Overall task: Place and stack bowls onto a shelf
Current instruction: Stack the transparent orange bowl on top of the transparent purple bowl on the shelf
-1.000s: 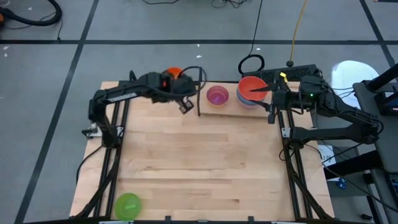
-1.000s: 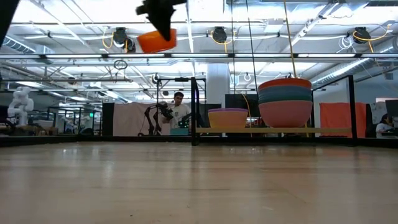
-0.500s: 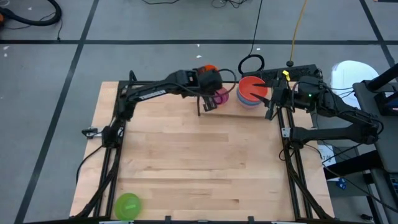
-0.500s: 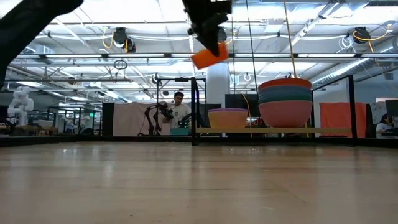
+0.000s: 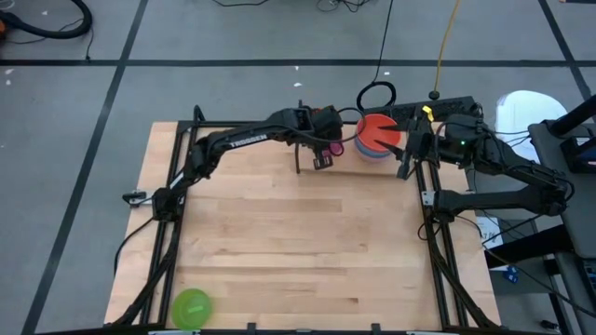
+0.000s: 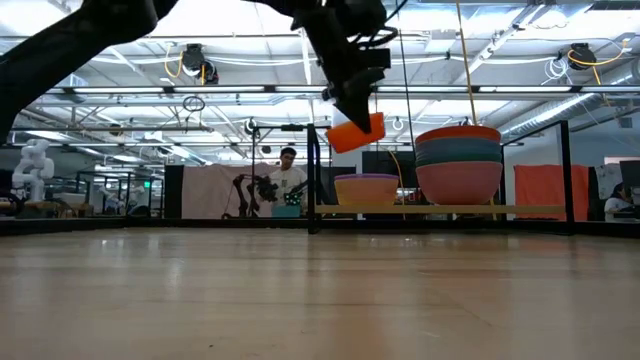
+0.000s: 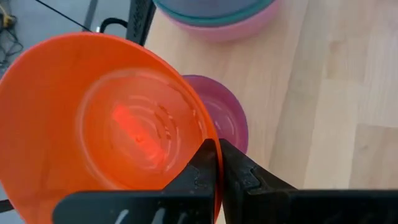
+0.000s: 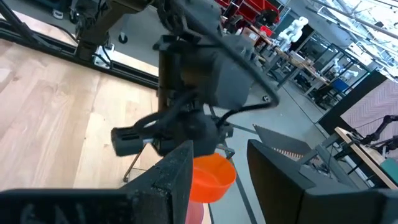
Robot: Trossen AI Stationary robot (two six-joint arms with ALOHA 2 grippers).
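My left gripper (image 6: 350, 92) is shut on a small orange bowl (image 6: 356, 132) and hangs over the shelf (image 6: 520, 209) at the table's far edge. It is above a small purple bowl (image 7: 225, 117), which sits in another small bowl on the board. A tall stack of larger bowls (image 6: 458, 165), red on top, stands to the right on the same board. My right gripper (image 8: 222, 149) is open and waits by the shelf's right end (image 5: 407, 154). A green bowl (image 5: 192, 305) sits on its base near the table's near-left corner. My left gripper pinches the orange bowl's rim (image 7: 210, 163), one finger inside the bowl and one outside. The fingers come from above, pointing down. The bowl is lifted clear and hangs tilted below them (image 6: 356, 132), over the purple bowl.
Black upright bars (image 6: 313, 180) frame the shelf's left end, close to the hanging bowl. Cables and a power strip (image 5: 438, 104) lie just beyond the far edge. Bare tabletop (image 5: 298, 242) spreads between the shelf and the green bowl. A person stands far off in the room (image 6: 288, 180).
My left arm has swung toward the table's right along the far edge, carrying the orange bowl, and has come down to the small bowls on the shelf. The bowl has tipped further. My right gripper has drawn back a little from the tall stack.
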